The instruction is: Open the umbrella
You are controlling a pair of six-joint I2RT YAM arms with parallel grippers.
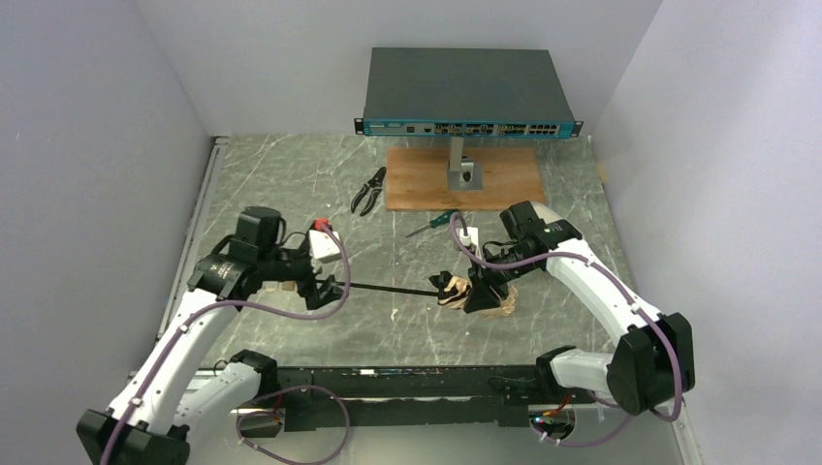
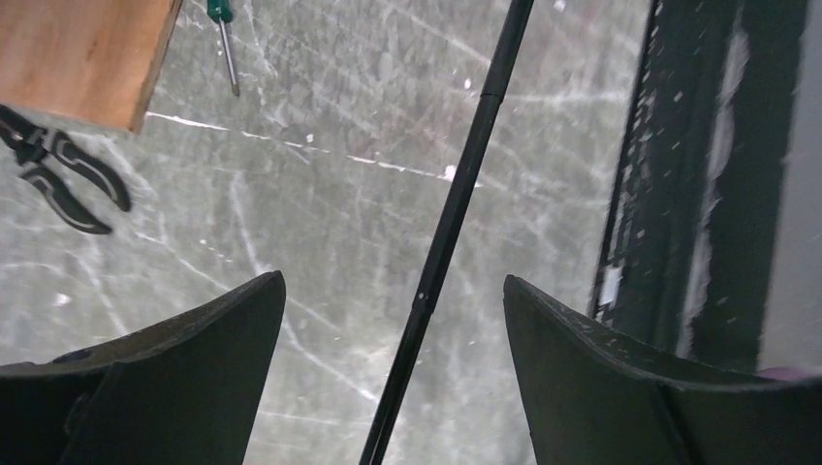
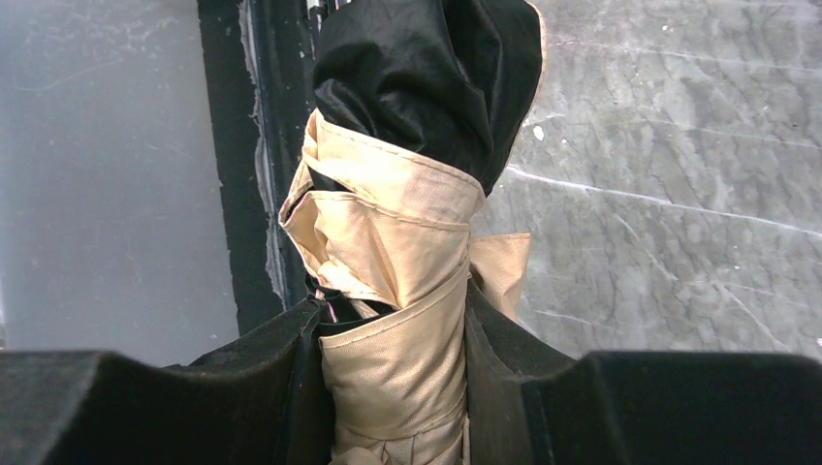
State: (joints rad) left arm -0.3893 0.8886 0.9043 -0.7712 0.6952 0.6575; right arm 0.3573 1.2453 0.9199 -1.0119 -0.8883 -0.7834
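The umbrella is held up over the middle of the table. Its folded canopy (image 1: 482,294), pale gold fabric with black lining, is on the right. Its thin black shaft (image 1: 388,288) is drawn out to the left. My right gripper (image 1: 485,283) is shut on the bundled canopy (image 3: 407,223), with its fingers (image 3: 281,349) pressed against both sides of the fabric. My left gripper (image 1: 323,284) is at the shaft's left end. In the left wrist view its fingers (image 2: 223,320) stand wide apart, and the shaft (image 2: 451,203) runs between them without touching either. A beige bit (image 1: 286,286) under the left wrist may be the handle.
A network switch (image 1: 470,92) on a stand sits over a wooden board (image 1: 504,179) at the back. Black pliers (image 1: 368,191) lie left of the board, and a green screwdriver (image 1: 433,223) lies in front of it. Both also show in the left wrist view (image 2: 63,179) (image 2: 225,44). A black rail (image 1: 407,378) runs along the near edge.
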